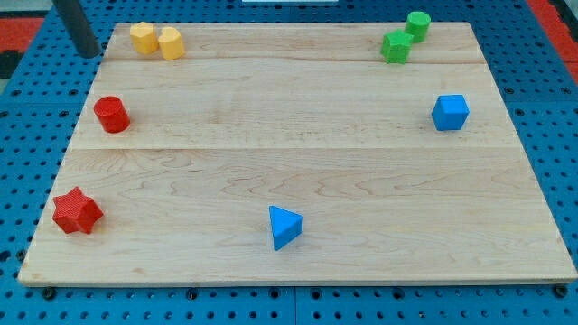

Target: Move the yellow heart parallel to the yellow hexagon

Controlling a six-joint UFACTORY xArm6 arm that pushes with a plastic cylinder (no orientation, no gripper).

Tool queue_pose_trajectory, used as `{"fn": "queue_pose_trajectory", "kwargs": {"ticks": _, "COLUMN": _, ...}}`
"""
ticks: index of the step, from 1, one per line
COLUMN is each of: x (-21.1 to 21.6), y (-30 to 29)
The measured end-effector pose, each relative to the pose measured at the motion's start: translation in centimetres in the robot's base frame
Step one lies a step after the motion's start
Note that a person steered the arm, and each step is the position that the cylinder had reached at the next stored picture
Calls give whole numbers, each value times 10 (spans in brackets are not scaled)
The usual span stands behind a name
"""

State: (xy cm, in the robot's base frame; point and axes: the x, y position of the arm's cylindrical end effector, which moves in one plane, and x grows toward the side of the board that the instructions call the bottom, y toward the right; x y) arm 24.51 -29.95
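Two yellow blocks are sitting touching each other at about eleven o'clock on the wooden board [298, 162], near its top edge: one at the view's left [142, 37] and one at the view's right [171, 42]. The right one is the yellow heart and the left one the yellow hexagon. My tip [88, 52] is resting just off the board's top-left corner, at about nine o'clock from the pair and a little apart from them; it is a bare rod, holding nothing, with nothing to open or close.

Judging by looks, the heart is small, light and rigid, and should be sliding easily on smooth wood, though it may be spinning if pushed off-centre. I would be pressing on a flat side, through its middle.

Elsewhere on the board are lying a red cylinder [112, 115], a red star [76, 211], a blue triangular block [284, 226], a blue cube [450, 113], a green star-like block [396, 46] and a green cylinder [417, 24], all well apart from the yellow pair. Open wood is stretching across the middle, giving plenty of room.
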Motion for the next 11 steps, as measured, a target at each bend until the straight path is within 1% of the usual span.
{"fn": "queue_pose_trajectory", "kwargs": {"ticks": 1, "x": -39, "y": 10}}
{"fn": "queue_pose_trajectory", "kwargs": {"ticks": 2, "x": -35, "y": 97}}
{"fn": "queue_pose_trajectory", "kwargs": {"ticks": 3, "x": -12, "y": 163}}
{"fn": "queue_pose_trajectory", "kwargs": {"ticks": 4, "x": -5, "y": 90}}
{"fn": "queue_pose_trajectory", "kwargs": {"ticks": 5, "x": 46, "y": 124}}
{"fn": "queue_pose_trajectory", "kwargs": {"ticks": 6, "x": 50, "y": 224}}
{"fn": "queue_pose_trajectory", "kwargs": {"ticks": 7, "x": 50, "y": 256}}
{"fn": "queue_pose_trajectory", "kwargs": {"ticks": 8, "x": 55, "y": 215}}
{"fn": "queue_pose_trajectory", "kwargs": {"ticks": 9, "x": 11, "y": 243}}
{"fn": "queue_pose_trajectory", "kwargs": {"ticks": 10, "x": -4, "y": 318}}
{"fn": "queue_pose_trajectory", "kwargs": {"ticks": 11, "x": 22, "y": 312}}
